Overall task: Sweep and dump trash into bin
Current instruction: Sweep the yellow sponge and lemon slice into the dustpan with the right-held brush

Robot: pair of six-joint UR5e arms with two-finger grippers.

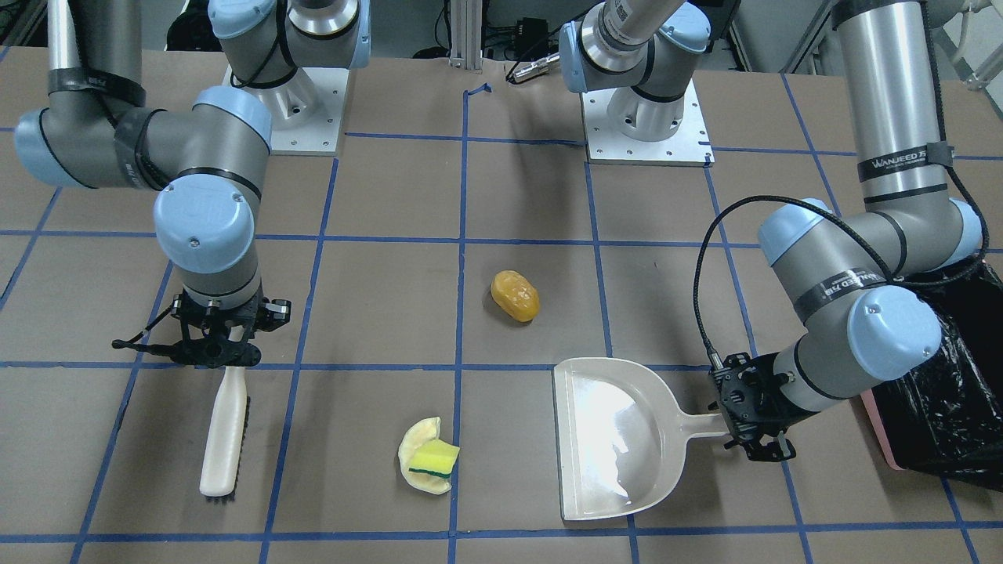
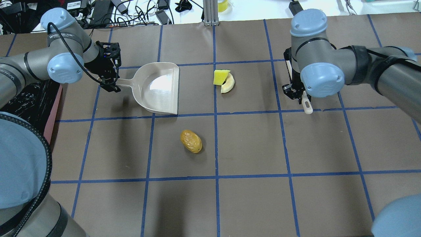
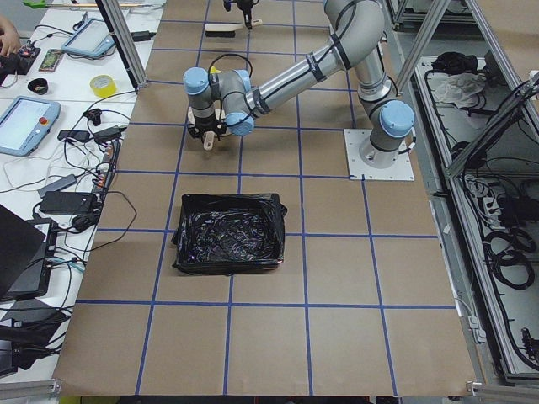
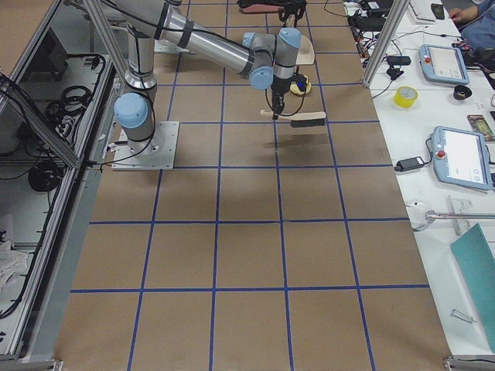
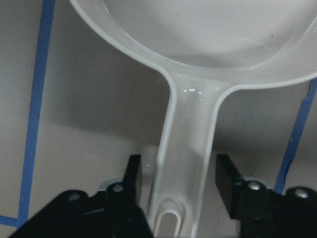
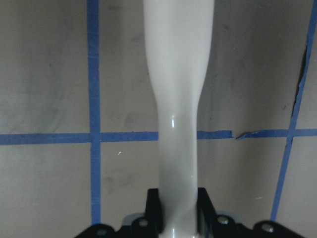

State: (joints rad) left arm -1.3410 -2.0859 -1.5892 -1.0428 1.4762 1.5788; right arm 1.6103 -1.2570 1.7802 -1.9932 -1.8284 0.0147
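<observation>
- Straddling the handle of the beige dustpan [image 1: 619,439], the left gripper [image 5: 178,168] stands wide, with a gap between each finger and the handle.
- The right gripper [image 6: 178,198] is pinched narrow on the handle of the beige brush [image 1: 223,439]. The brush's bristle end points away from the robot.
- The dustpan lies flat on the table [image 1: 376,298], its mouth facing the robot's right.
- The golden-brown lump [image 1: 515,295] lies alone near the table's middle, apart from the dustpan and nearer the robot.
- The yellow sponge wedge [image 1: 435,460] rests on the pale peel [image 1: 406,454], touching it. Both lie between the dustpan's mouth and the brush.
- The bin [image 1: 881,427], a pink tub with a black bag, stands at the robot's far left, beyond the left gripper.
</observation>
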